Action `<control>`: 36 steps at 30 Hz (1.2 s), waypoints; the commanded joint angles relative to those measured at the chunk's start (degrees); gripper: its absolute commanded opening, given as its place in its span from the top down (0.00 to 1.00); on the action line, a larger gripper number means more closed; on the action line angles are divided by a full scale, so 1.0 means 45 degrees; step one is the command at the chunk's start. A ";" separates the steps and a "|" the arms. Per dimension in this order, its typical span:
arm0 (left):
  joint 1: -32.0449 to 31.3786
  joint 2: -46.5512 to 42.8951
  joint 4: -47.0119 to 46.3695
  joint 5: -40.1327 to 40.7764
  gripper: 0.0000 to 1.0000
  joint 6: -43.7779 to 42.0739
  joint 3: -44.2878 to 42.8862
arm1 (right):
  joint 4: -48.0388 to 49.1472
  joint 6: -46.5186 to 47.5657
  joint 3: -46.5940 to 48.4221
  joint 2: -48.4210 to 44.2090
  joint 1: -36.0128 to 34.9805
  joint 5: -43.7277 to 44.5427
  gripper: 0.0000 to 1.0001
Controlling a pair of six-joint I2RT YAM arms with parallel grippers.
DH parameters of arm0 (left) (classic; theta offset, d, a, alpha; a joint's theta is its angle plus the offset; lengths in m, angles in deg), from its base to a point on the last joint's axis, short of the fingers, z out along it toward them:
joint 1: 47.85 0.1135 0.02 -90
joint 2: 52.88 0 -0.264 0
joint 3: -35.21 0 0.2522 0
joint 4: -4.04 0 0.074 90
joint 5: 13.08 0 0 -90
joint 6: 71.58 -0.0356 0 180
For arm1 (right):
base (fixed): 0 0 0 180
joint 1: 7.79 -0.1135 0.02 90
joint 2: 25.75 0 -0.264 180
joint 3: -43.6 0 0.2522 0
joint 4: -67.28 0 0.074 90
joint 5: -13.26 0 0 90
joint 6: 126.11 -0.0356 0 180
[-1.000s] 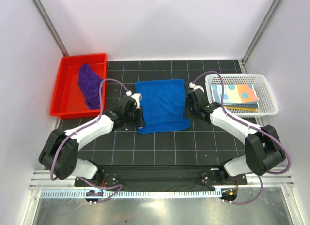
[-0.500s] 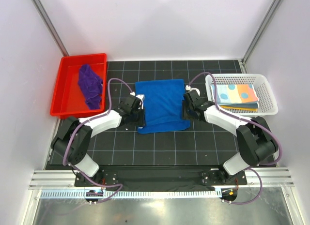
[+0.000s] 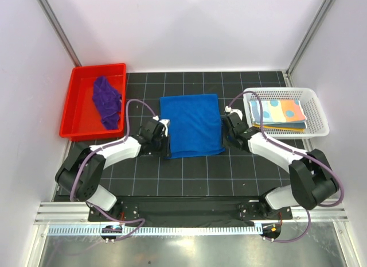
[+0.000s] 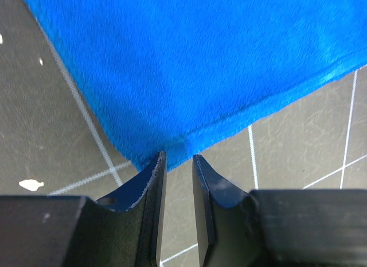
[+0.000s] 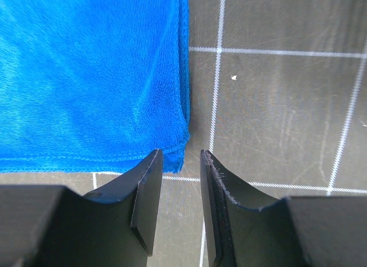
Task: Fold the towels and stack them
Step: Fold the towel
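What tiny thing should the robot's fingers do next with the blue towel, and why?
Probably slide a touch forward and pinch shut. The royal blue terry towel lies flat on the black gridded table. The left gripper and right gripper each sit at one of its near corners with fingers apart, holding nothing. Gripping both corners looks like the way to start a fold.

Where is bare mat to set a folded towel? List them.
Free: the mat strip between the blue towel and the arm bases, and the strip behind it, between red tray and basket. Crowded: its near corners, at the left pincer and right pincer.
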 commanded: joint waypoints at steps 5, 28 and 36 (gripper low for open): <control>-0.0076 -0.1368 -0.0139 -0.0018 0.72 -0.0019 -0.0102 | -0.0198 0.0082 0.0387 -0.1002 -0.0075 0.0349 0.60; -0.0076 0.1854 0.0152 0.1271 0.77 -0.0409 -0.1627 | 0.1032 -0.0192 -0.0706 0.1108 -0.0076 -0.0100 0.64; -0.0076 0.2108 0.1032 0.2325 0.80 -0.0409 -0.1568 | 0.0545 -0.0270 -0.0764 0.0797 -0.0076 -0.0510 0.89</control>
